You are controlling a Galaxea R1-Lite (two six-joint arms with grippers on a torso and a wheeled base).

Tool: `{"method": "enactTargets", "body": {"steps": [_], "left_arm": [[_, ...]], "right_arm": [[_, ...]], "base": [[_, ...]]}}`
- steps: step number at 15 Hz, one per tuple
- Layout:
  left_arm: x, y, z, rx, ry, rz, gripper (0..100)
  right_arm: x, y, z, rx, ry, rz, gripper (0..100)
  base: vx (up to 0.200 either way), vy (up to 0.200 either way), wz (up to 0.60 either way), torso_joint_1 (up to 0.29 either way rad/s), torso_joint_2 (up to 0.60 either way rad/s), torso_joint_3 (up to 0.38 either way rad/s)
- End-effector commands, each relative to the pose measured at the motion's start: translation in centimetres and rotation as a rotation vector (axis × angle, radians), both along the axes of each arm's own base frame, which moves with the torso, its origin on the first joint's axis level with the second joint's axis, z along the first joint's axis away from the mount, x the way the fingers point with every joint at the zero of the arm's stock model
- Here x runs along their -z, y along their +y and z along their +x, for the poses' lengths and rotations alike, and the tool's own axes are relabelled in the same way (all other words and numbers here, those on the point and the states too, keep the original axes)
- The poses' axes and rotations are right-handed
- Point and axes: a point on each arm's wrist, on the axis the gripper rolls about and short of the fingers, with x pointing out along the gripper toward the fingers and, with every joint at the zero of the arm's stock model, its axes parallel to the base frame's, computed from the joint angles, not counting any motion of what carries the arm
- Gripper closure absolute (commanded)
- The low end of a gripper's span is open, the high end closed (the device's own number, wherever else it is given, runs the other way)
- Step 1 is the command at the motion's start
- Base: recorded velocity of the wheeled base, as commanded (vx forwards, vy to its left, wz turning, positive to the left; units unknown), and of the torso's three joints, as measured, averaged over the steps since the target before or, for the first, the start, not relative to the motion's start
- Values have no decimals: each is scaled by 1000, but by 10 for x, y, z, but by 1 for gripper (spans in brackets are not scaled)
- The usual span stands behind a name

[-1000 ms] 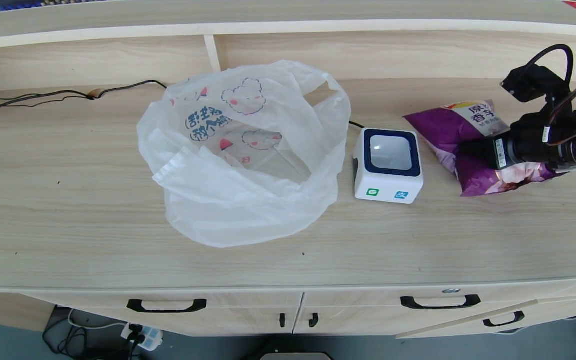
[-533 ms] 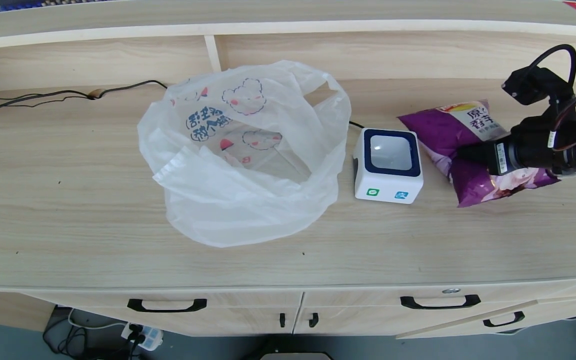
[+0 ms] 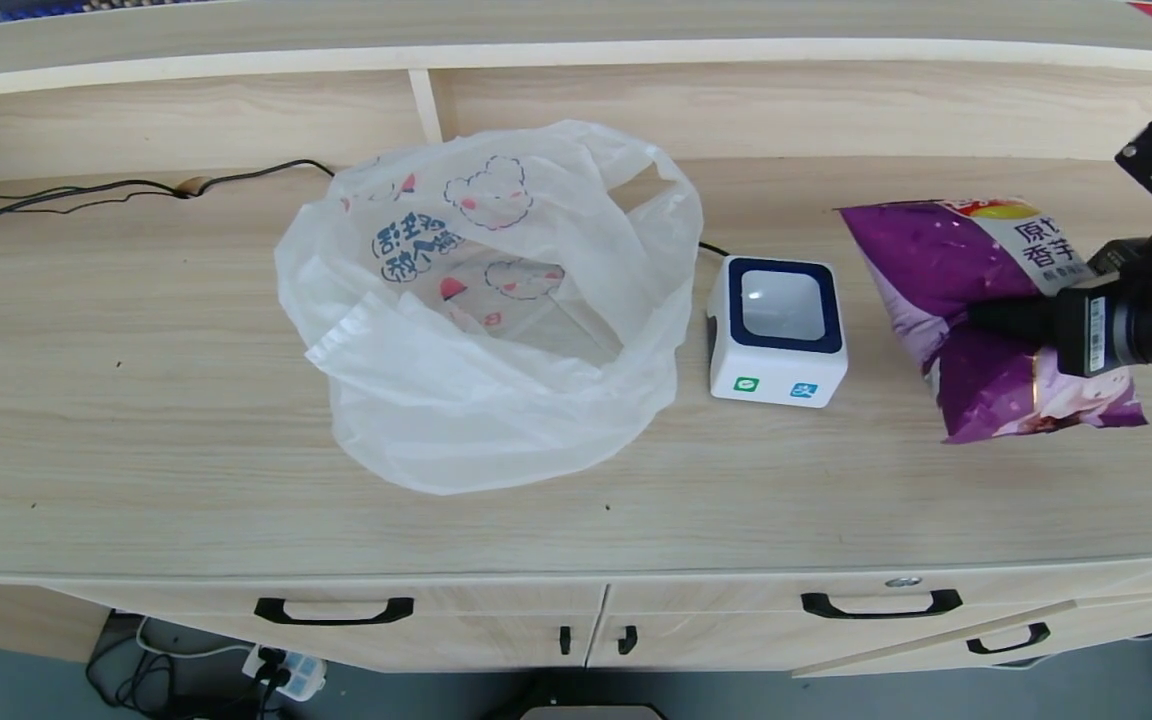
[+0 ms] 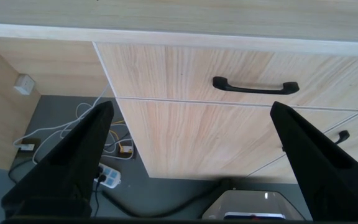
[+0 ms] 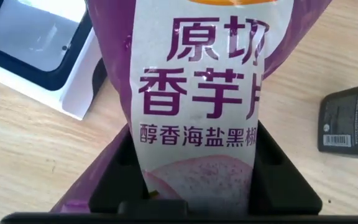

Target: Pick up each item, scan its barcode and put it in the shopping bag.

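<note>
- Head view: right end effector (image 3: 981, 315) clamped across the middle of the purple snack bag (image 3: 936, 265), near the table's (image 3: 136, 450) right edge.
- Scanner (image 3: 778, 328) sits window up between the snack bag and the shopping bag (image 3: 496, 300), apart from the snack bag.
- Shopping bag mid-table, mouth open.
- Dark packet (image 5: 350, 121) lies on the table near the snack bag.
- Left end effector (image 4: 191, 162) fingers spread apart, facing the drawer fronts (image 4: 185, 93) below the table's front edge.
</note>
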Motion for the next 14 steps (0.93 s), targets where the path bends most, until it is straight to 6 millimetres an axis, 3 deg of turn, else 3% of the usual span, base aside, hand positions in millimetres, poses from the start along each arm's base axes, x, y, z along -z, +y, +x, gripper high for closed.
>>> {"method": "enactTargets", "body": {"steps": [1,4,6,9,11,14], "left_arm": [[0,0,0,0,1,0,0],[0,0,0,0,1,0,0],[0,0,0,0,1,0,0],[0,0,0,0,1,0,0],[0,0,0,0,1,0,0],[0,0,0,0,3,-1,0]], "right_arm": [[-10,-3,-29,8,-54,29,100],[-14,4,-68,-52,-94,124,100],[-10,21,-89,-132,-56,375,100],[-4,33,-93,-179,-46,703,100],[10,44,-93,-254,-38,828,100],[50,61,-114,-419,50,943,100]], "base": [[0,0,0,0,0,0],[0,0,0,0,0,0],[0,0,0,0,0,0],[0,0,0,0,0,0],[0,0,0,0,0,0],[0,0,0,0,0,0]]}}
